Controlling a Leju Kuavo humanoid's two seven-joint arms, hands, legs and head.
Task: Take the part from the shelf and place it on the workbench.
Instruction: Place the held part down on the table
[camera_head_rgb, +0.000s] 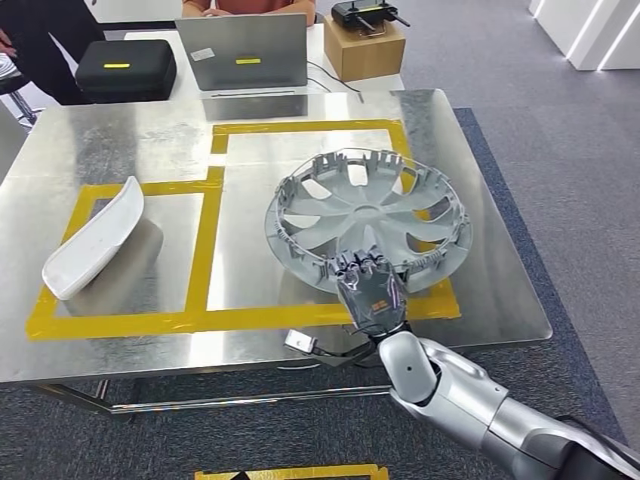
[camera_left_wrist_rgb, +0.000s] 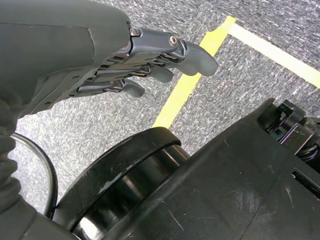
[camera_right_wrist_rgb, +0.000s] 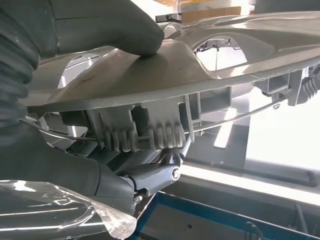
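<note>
My right hand (camera_head_rgb: 370, 293) has the wheel cover (camera_head_rgb: 368, 220) gripped at its near rim: in the right wrist view the thumb (camera_right_wrist_rgb: 113, 27) presses on one face of the cover (camera_right_wrist_rgb: 181, 65) and the fingers (camera_right_wrist_rgb: 124, 177) curl under the clipped edge. The cover is over the workbench (camera_head_rgb: 113, 140), inside-face up, ribs and clips showing, over the right-hand yellow tape box (camera_head_rgb: 309, 128). Far edge looks down on the steel, near edge seems raised a bit in my grip, but I can't tell for sure from the head view. A white curved part (camera_head_rgb: 94, 240) lies in the left tape box, well apart from the cover. My left hand (camera_left_wrist_rgb: 151, 65) hangs by my side over grey carpet with yellow floor tape (camera_left_wrist_rgb: 188, 80), fingers extended and slightly apart, holding nothing. Past the bench's far edge: a laptop (camera_head_rgb: 241, 52), a black case (camera_head_rgb: 126, 68), a cardboard box (camera_head_rgb: 365, 48) with a black controller (camera_head_rgb: 367, 14) on top, and a person seated behind the laptop.
</note>
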